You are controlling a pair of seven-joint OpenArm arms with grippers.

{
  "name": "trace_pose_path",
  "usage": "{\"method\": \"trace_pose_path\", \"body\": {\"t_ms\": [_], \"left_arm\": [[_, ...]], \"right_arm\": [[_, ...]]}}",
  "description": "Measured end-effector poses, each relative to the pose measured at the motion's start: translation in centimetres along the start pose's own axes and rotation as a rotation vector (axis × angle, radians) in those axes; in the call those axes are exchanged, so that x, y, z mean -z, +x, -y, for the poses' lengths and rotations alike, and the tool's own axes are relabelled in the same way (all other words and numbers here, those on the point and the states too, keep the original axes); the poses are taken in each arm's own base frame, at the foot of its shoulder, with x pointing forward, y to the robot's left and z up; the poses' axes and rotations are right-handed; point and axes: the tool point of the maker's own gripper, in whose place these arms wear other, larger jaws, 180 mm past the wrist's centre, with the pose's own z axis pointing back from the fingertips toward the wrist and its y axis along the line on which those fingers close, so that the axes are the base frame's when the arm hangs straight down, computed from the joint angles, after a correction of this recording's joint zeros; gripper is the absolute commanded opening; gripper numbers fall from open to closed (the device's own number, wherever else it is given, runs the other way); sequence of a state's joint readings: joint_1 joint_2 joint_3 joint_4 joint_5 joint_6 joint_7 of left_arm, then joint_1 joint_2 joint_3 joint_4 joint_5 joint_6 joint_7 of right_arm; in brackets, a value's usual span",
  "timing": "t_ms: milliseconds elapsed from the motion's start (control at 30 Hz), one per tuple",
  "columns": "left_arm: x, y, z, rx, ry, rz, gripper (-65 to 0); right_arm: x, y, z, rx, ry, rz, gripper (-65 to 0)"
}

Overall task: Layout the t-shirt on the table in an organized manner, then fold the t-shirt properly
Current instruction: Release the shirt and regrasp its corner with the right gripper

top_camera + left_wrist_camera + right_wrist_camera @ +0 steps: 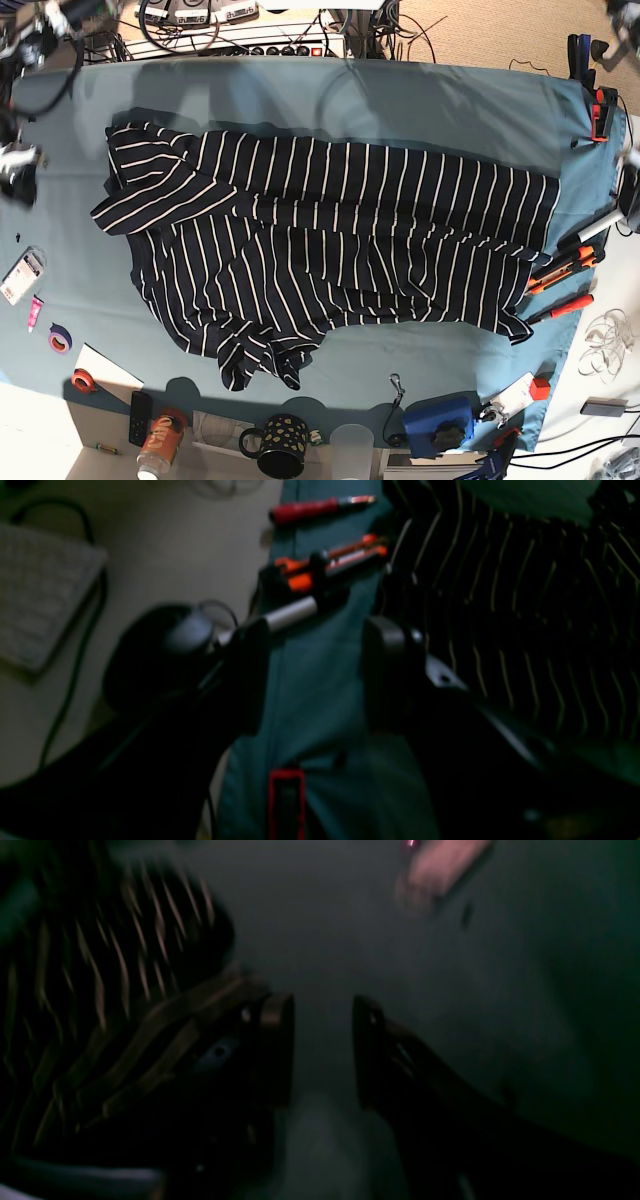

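Observation:
The dark navy t-shirt with thin white stripes lies spread and wrinkled across the teal table, one sleeve folded over at the far left and a bunched corner at the front. In the left wrist view my left gripper hangs open over bare teal cloth at the table's edge, with the t-shirt just to its right. In the right wrist view my right gripper is open too, only cloth showing between its fingers, and the t-shirt lies beside its left finger. Both pictures are motion-blurred.
An orange cutter, a red screwdriver and a marker lie by the shirt's right end. A dotted mug, a can and a blue device stand along the front edge. Tape rolls sit front left.

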State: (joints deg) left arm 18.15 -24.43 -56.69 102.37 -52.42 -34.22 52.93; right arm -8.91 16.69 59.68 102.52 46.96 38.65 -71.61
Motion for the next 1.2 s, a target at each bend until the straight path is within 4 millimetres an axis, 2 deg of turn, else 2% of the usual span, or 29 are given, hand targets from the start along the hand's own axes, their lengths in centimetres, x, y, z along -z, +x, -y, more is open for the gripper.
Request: {"method": "trace_pose_path", "body": {"t_ms": [100, 233, 333, 400, 500, 567, 900, 1033, 1200], "left_arm": [[-0.5, -1.0, 0.3, -0.016, -0.017, -0.02, -35.0], [-0.7, -1.7, 0.2, -0.017, -0.013, -0.042, -35.0], [-0.7, -1.6, 0.2, -0.018, -0.014, -0.039, -35.0], [-0.7, -1.6, 0.2, -0.018, -0.014, -0.039, -35.0], [-0.7, -1.6, 0.2, -0.018, -0.014, -0.039, -35.0], [-0.7, -1.6, 0.2, -0.018, -0.014, -0.04, -35.0], [-0.7, -1.6, 0.2, -0.018, -0.014, -0.04, -35.0], [-0.7, -1.6, 0.2, -0.018, -0.015, -0.039, -35.0], [-0.7, -1.6, 0.2, -0.018, -0.014, -0.039, -35.0]], "right_arm": [[0.5, -3.4, 0.2, 0.047, 0.02, -0.1, -44.5], [1.5, -8.1, 0.5, 0.139, 0.063, -0.224, -40.0], [2.3, -10.8, -0.7, 0.235, 0.141, -0.285, -40.0], [2.6, -11.8, -2.6, 0.286, 0.239, -0.321, -40.0], [3.1, -10.6, -5.1, 0.36, 0.374, -0.25, -40.0], [3.2, -9.8, -6.0, 0.379, 0.424, -0.214, -40.0], [4.2, -11.6, -8.6, 0.313, 0.471, -0.321, -40.0], [4.0, -11.1, -8.3, 0.336, 0.475, -0.291, -40.1], [2.9, -9.6, -5.1, 0.388, 0.397, -0.199, -40.1]]}}
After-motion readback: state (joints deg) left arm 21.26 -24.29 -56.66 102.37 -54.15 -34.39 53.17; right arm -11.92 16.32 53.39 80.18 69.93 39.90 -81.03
